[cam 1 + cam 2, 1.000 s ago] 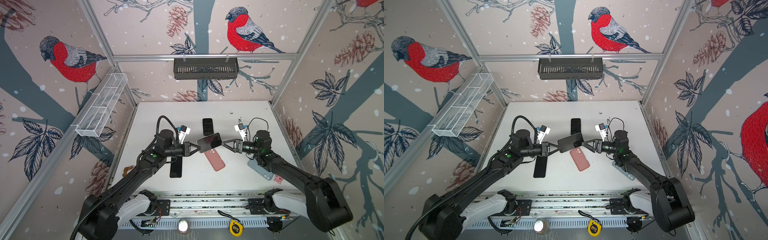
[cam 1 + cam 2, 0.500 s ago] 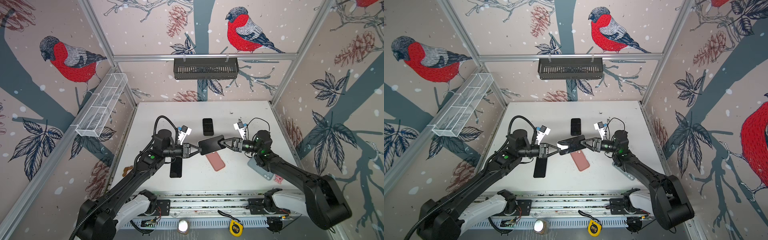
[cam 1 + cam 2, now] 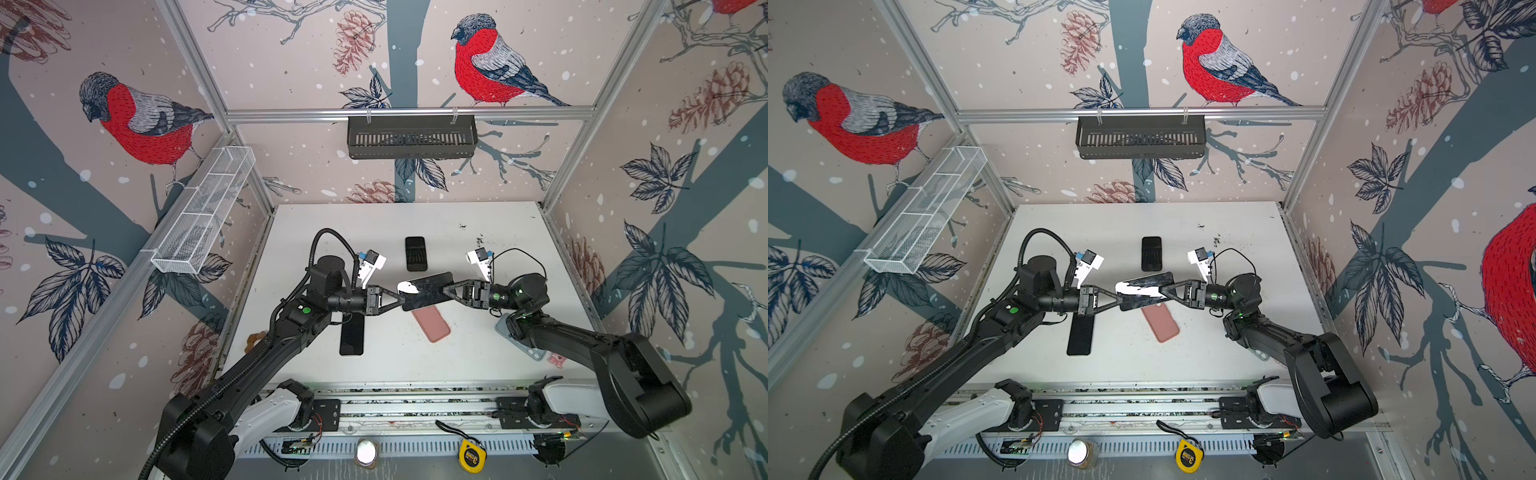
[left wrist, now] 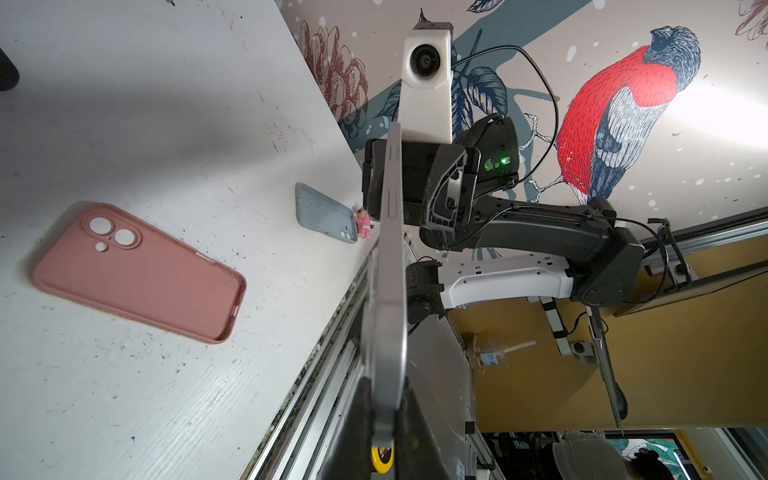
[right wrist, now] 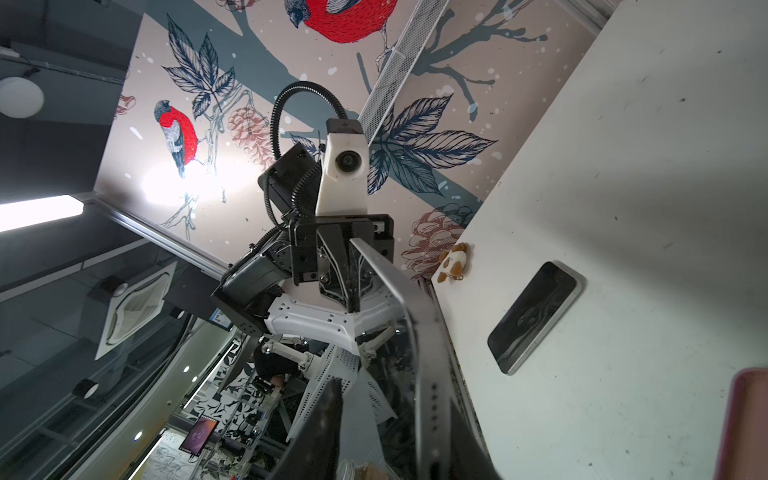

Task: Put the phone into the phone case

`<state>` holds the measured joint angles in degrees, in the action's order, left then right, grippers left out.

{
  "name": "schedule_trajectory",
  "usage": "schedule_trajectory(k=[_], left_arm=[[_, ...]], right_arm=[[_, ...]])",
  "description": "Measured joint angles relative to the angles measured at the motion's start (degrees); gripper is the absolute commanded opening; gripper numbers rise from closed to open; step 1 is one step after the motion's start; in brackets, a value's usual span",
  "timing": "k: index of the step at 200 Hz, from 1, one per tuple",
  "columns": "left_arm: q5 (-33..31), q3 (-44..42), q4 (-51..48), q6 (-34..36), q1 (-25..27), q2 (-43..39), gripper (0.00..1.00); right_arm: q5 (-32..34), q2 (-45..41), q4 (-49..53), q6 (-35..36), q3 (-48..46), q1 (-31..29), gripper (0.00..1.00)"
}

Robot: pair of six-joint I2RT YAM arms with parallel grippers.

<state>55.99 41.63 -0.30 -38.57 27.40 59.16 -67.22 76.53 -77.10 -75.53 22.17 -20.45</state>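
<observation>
Pink case [image 3: 432,325] unfilled; phone bridged between both arms

Over the last second the phone [image 3: 426,291] tipped from tilted to nearly level, and the right gripper [image 3: 446,289] narrowed around its right end. Its jaws stood partly open, with a gap beside the phone's edge in the left wrist view. The left gripper [image 3: 392,296] had its jaws clamped on the other end. The phone hung well above the pink case, which lay open side up on the counter [image 3: 478,365]. Judgement: a two-arm hold was forming, ahead of lowering. For room, a black phone [image 3: 352,338] lay near on the left and a blue case [image 4: 324,212] sat under the right arm. Neither touched the pink case.
</observation>
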Motion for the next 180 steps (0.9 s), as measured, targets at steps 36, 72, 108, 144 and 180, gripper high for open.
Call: schedule_trajectory(k=[36, 72, 108, 144, 180], left_arm=[[1.18, 0.72, -0.74, 1.07, -0.85, 0.0, 0.0], [1.25, 1.4, -3.43, 1.68, -1.16, -0.22, 0.0], [1.22, 2.34, -5.81, 3.34, -1.57, -0.5, 0.0], [1.4, 2.34, -6.8, 4.11, -1.7, -0.66, 0.0], [2.05, 2.21, -6.84, 4.09, -1.79, -0.66, 0.0]], right_arm=[[-0.42, 4.46, -10.25, -8.22, -0.02, 0.04, 0.34], [-0.66, 6.71, -12.98, -13.18, -0.02, 0.33, 0.35], [-0.66, 7.78, -13.46, -15.82, 0.04, 1.36, 0.35], [-0.66, 8.44, -14.08, -17.44, 0.26, 1.33, 0.3], [-0.79, 8.52, -14.4, -17.66, 0.52, 0.55, 0.14]])
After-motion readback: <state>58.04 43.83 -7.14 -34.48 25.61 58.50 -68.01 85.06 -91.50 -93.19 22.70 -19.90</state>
